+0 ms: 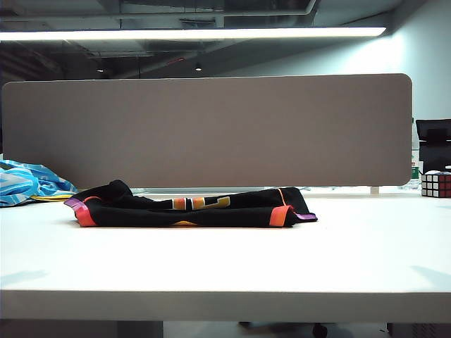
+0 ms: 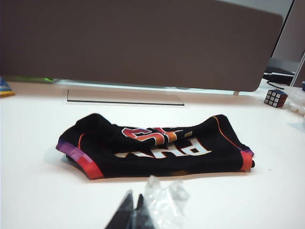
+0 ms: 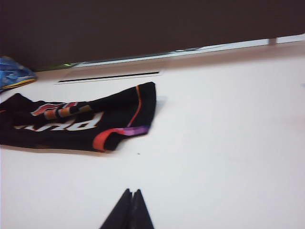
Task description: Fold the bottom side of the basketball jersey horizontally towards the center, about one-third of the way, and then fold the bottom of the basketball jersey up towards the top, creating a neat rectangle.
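The basketball jersey is lying folded into a low, long bundle on the white tabletop, just in front of the grey partition panel. Its black fabric is showing orange and purple trim at both ends, and white lettering with part of the gradient numbers is facing upward in the left wrist view.

The left gripper is being held above the tabletop, near the jersey's front edge but apart from it. Its dark fingers are nearly closed with a small gap between them, and something thin is most likely being gripped. Clear, crinkled film is seen just beside the fingertips; whether it is attached to the gripper cannot be told.

The right gripper is being held over bare tabletop, well apart from the jersey's trimmed end. Its fingers are meeting at a point, fully closed and empty.

Neither gripper is visible in the exterior view.

A light-blue patterned cloth is lying at the far left of the tabletop, apart from the jersey. A puzzle cube is standing at the far right.
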